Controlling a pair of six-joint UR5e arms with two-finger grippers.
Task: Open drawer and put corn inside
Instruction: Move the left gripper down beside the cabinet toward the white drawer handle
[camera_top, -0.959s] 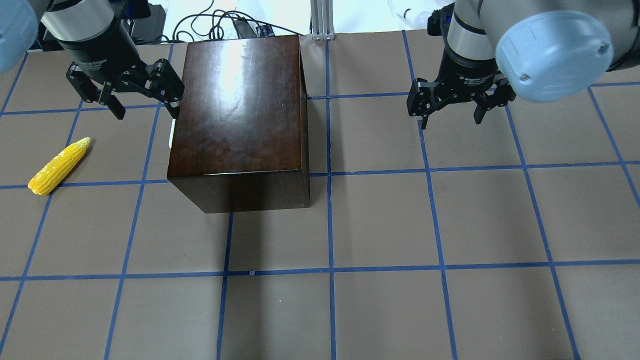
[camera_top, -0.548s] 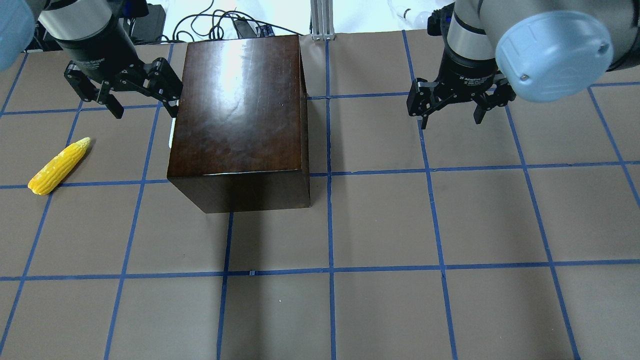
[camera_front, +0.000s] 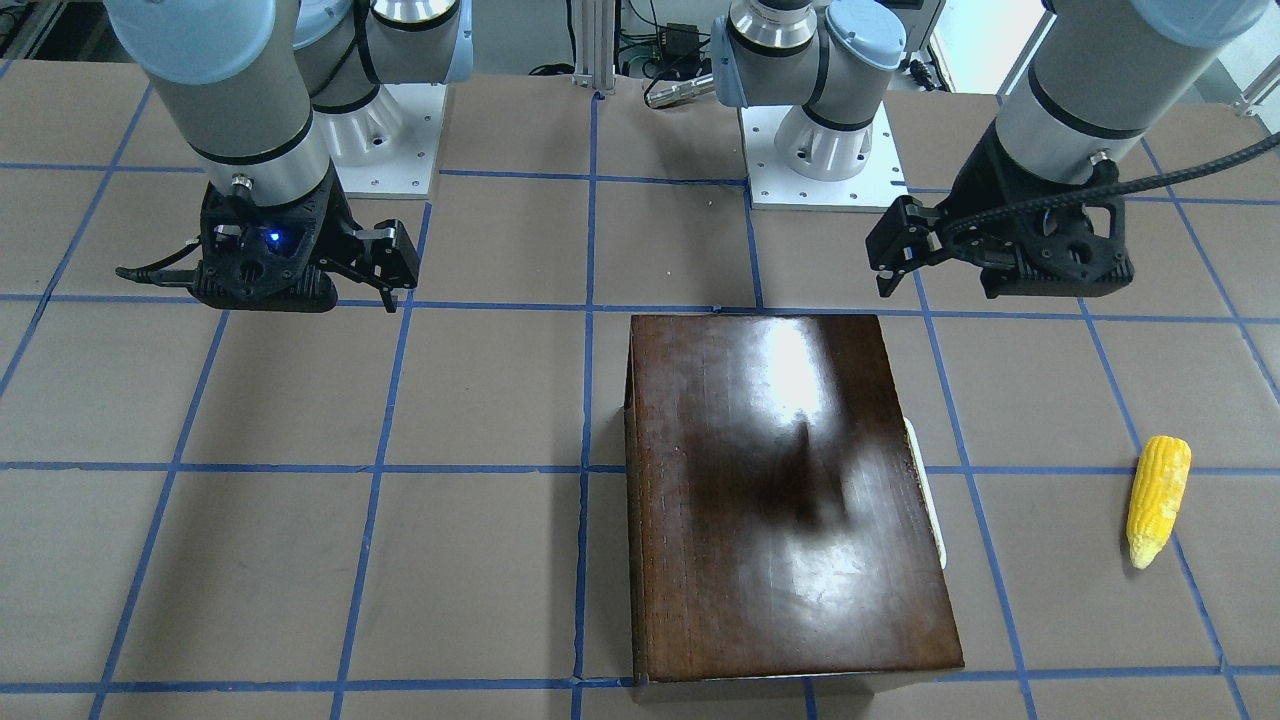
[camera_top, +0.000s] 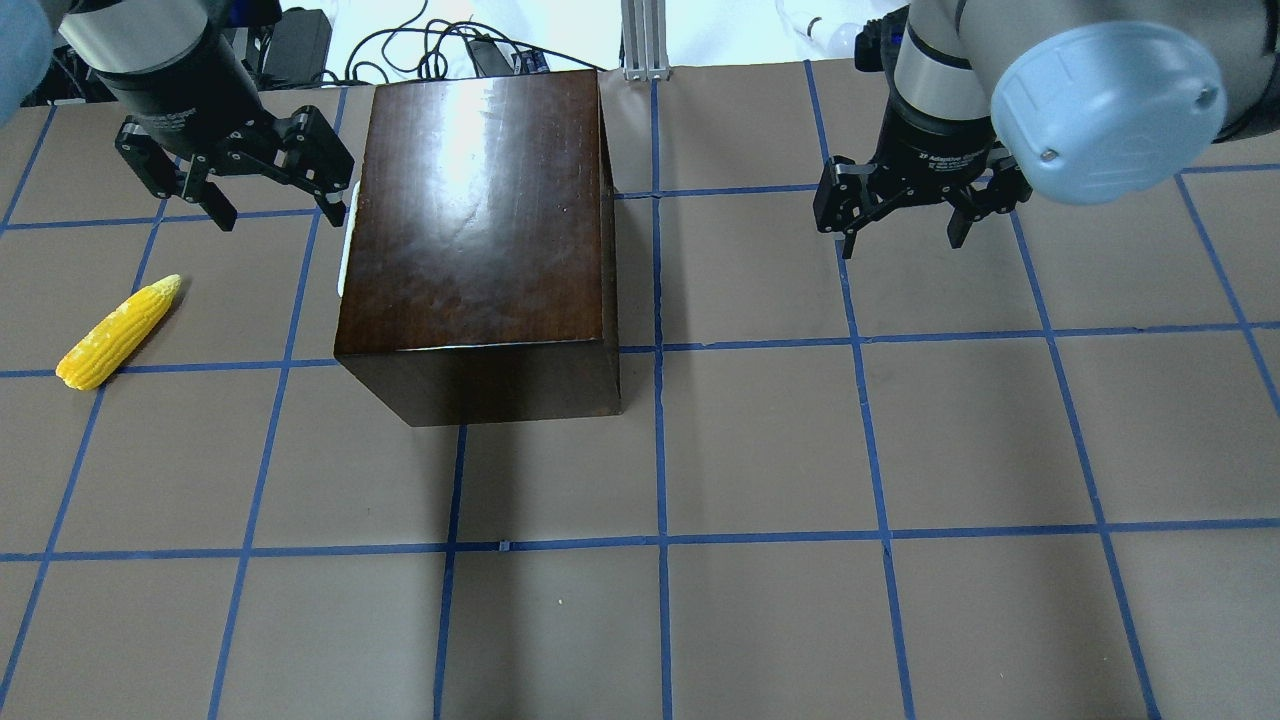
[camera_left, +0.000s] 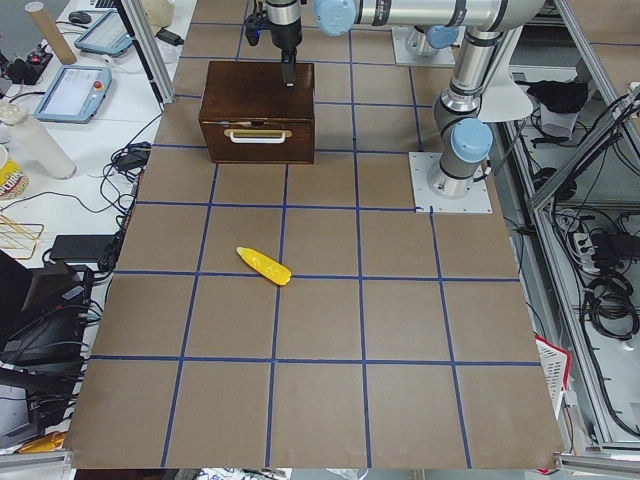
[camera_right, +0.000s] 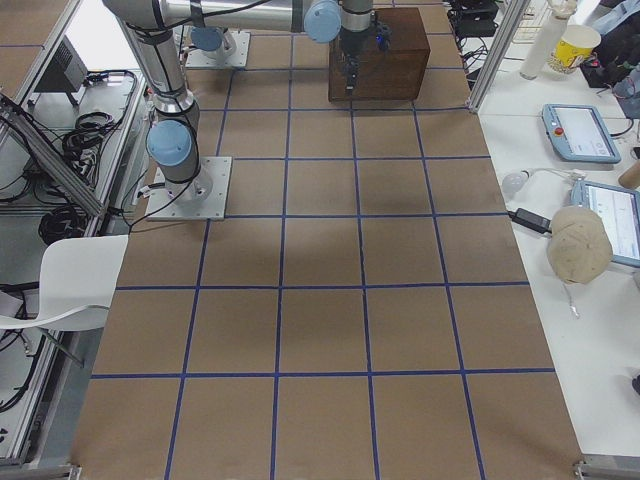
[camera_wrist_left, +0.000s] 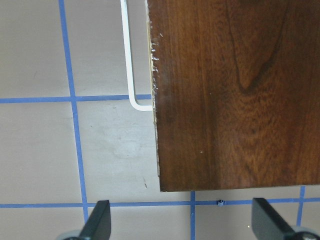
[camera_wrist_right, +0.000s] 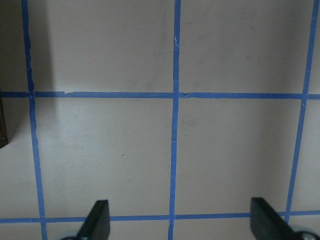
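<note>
The dark-brown wooden box (camera_top: 475, 240) stands on the table, its drawer shut. The drawer's front panel (camera_left: 258, 140) and white handle (camera_top: 345, 255) face the robot's left. The handle also shows in the left wrist view (camera_wrist_left: 127, 55) beside the box top (camera_wrist_left: 235, 90). The yellow corn (camera_top: 118, 332) lies on the table left of the box, apart from it; it also shows in the front view (camera_front: 1158, 500). My left gripper (camera_top: 280, 205) is open and empty, raised beside the box's far left corner near the handle's end. My right gripper (camera_top: 902, 238) is open and empty, to the right of the box.
Blue tape lines grid the brown table. Cables and an aluminium post (camera_top: 640, 40) lie past the far edge. The two arm bases (camera_front: 820, 150) stand on the robot's side. A bench with tablets and a cup runs along the table's far edge.
My left gripper has shifted up and to the left in the overhead view, off the box's left edge, uncovering more of the white handle. The right arm, box and corn have not moved.
</note>
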